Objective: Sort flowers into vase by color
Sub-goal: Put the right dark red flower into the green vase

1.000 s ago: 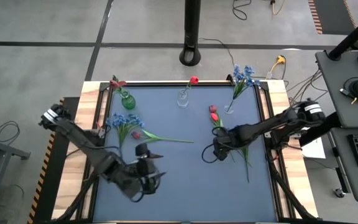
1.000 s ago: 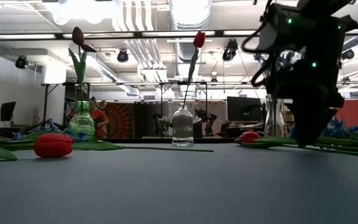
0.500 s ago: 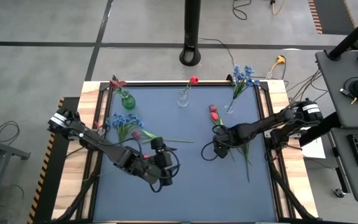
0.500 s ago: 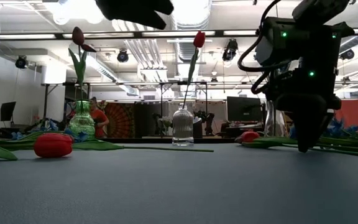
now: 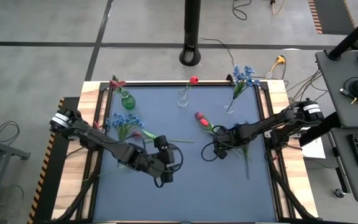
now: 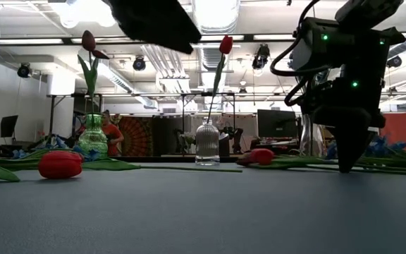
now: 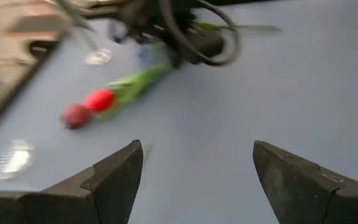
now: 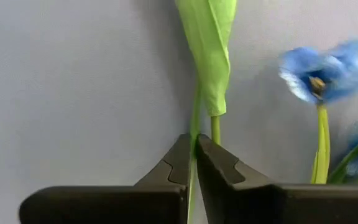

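Right wrist view: right end effector (image 8: pixel 193 163) pinches a green stem (image 8: pixel 195 124); left end effector (image 7: pixel 194 171) gapes wide.

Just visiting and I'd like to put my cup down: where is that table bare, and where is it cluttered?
Bare: the near strip of the mat, in front of both arms. Crowded: the far edge with the green vase, clear vase and blue flowers; the middle, where the right tool pinches a red tulip, and the left tool hovers open.
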{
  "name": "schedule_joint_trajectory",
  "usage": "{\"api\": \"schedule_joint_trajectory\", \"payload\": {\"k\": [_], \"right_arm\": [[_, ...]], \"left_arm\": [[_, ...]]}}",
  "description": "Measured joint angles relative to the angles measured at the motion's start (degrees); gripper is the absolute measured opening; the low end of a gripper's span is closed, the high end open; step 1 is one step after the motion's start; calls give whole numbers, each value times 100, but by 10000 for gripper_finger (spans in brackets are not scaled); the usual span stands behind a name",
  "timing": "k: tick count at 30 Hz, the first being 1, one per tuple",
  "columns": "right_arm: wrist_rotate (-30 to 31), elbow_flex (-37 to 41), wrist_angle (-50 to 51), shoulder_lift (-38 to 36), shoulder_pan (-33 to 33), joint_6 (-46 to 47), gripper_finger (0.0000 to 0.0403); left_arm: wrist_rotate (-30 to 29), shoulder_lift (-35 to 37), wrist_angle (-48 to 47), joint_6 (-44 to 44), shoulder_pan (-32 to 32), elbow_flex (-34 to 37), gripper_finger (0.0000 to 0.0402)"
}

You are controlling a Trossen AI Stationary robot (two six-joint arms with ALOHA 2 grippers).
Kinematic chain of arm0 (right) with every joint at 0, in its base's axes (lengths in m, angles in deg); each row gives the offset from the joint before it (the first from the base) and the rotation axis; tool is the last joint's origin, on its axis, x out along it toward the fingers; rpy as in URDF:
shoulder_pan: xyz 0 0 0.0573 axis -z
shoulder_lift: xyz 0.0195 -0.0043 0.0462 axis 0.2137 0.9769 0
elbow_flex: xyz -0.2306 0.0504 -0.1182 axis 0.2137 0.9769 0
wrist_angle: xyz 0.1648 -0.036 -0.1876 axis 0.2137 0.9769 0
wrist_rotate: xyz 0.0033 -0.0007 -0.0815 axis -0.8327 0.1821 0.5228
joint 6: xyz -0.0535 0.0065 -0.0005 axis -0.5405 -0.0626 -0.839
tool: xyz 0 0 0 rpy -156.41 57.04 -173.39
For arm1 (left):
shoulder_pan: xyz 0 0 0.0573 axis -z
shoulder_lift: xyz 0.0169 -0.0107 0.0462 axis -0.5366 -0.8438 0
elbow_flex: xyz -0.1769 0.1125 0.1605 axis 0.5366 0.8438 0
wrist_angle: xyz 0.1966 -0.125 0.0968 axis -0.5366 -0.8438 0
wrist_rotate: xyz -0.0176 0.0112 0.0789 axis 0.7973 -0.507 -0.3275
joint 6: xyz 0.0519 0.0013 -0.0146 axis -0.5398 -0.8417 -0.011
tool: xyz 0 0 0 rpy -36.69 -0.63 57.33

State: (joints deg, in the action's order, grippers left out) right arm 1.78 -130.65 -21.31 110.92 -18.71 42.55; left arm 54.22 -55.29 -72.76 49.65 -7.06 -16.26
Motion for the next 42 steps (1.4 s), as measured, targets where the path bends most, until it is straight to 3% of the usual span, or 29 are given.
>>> {"api": "schedule_joint_trajectory", "payload": {"k": [4, 10, 25, 34, 42], "right_arm": [[-32, 24, 61, -133, 0, -64, 13], [-43, 27, 203, -660, 0, -130, 13], [161, 279, 24, -2582, 0, -388, 12], [-289, 1046, -844, -3119, -70, -193, 12], [-587, 1811, -3077, -2826, -203, -346, 12]], "left_arm": [[927, 0, 1044, -261, -144, 469, 286], [1018, 56, 2295, -884, -186, 1068, 286], [1016, 96, 2484, -1073, -199, 1091, 286], [1010, 96, 2517, -1051, -204, 1091, 286], [1005, 96, 2558, -1049, -234, 1091, 286]]}}
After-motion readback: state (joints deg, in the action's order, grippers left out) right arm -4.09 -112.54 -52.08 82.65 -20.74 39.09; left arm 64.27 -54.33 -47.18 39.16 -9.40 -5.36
